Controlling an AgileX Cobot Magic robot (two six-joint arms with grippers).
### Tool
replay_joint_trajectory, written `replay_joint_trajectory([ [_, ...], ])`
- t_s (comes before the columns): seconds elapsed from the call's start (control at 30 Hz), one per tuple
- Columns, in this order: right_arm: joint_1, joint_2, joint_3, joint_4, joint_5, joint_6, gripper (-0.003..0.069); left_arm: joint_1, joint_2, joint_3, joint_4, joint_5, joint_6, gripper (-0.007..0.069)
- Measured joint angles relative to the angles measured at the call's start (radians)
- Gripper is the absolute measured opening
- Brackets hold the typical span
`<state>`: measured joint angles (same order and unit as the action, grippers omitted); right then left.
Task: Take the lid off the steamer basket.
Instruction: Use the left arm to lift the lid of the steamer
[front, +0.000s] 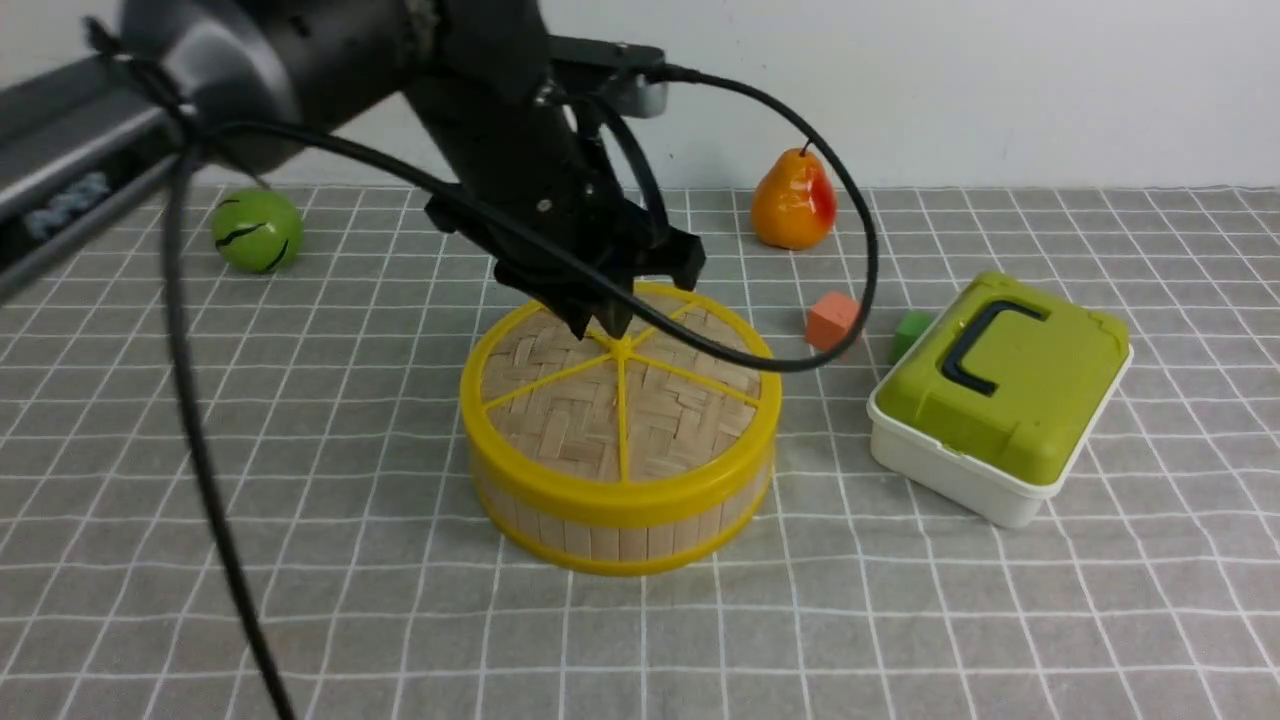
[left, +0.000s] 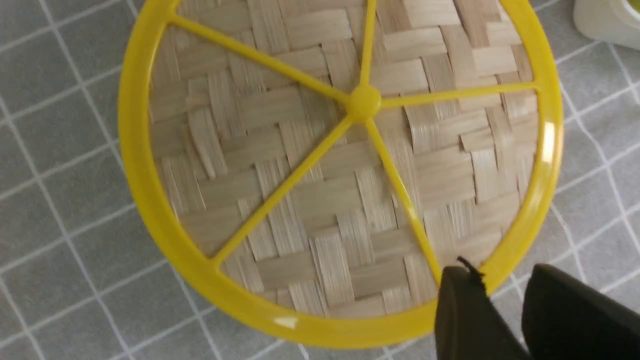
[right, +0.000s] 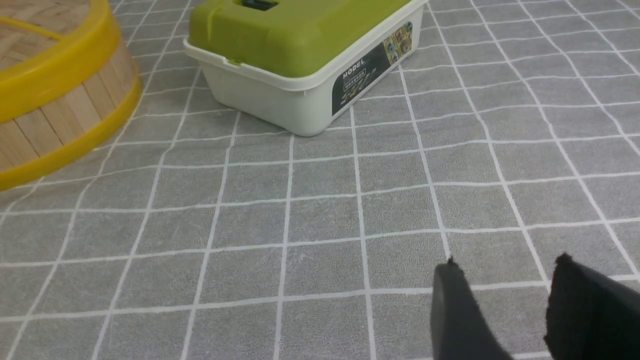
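One grey woven tablecloth (front: 1000, 620) with a white grid lies under everything. One steamer basket (front: 620, 530), a round shallow tub of upright bamboo slats between two yellow plastic rims, stands directly below the left claw (front: 603, 322). One lid (front: 560, 400), a flat herringbone-woven bamboo disc with yellow spokes and a centre knob, sits closed on the basket; the claw's tips hang just above it, narrowly parted and gripping nothing. One rectangular smooth white plastic box (front: 960, 470) with a green lid stands well to that claw's right. Beyond and to its right is one glossy orange pear (front: 793, 205); far to its left, one green ball (front: 257, 230). Two small cubes, one orange (front: 831, 320) and one green (front: 910, 332), lie to its right. The right claw (right: 505, 305) hovers released over bare cloth.
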<state>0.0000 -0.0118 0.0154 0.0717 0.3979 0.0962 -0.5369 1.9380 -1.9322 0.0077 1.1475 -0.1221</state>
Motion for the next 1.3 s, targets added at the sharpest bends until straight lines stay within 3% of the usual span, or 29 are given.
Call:
replay_joint_trajectory([
  [0.1, 0.0, 0.0, 0.0, 0.0, 0.0, 0.0, 0.0241, -0.036, 0.104, -0.113, 0.11, 0.024, -0.01, 0.037],
  [0.3, 0.0, 0.0, 0.0, 0.0, 0.0, 0.0, 0.0241, -0.05, 0.208, -0.156, 0.166, -0.009, -0.013, 0.043],
  [0.57, 0.0, 0.0, 0.0, 0.0, 0.0, 0.0, 0.0241, -0.052, 0.261, -0.158, 0.219, -0.089, -0.014, 0.0412],
  [0.77, 0.0, 0.0, 0.0, 0.0, 0.0, 0.0, 0.0241, -0.052, 0.271, -0.16, 0.233, -0.098, -0.052, 0.0353],
  [1.1, 0.0, 0.0, 0.0, 0.0, 0.0, 0.0, 0.0241, -0.053, 0.275, -0.217, 0.289, -0.017, -0.193, 0.0316],
  [1.3, 0.0, 0.0, 0.0, 0.0, 0.0, 0.0, 0.0241, -0.053, 0.275, -0.229, 0.285, 0.006, -0.208, 0.0316],
])
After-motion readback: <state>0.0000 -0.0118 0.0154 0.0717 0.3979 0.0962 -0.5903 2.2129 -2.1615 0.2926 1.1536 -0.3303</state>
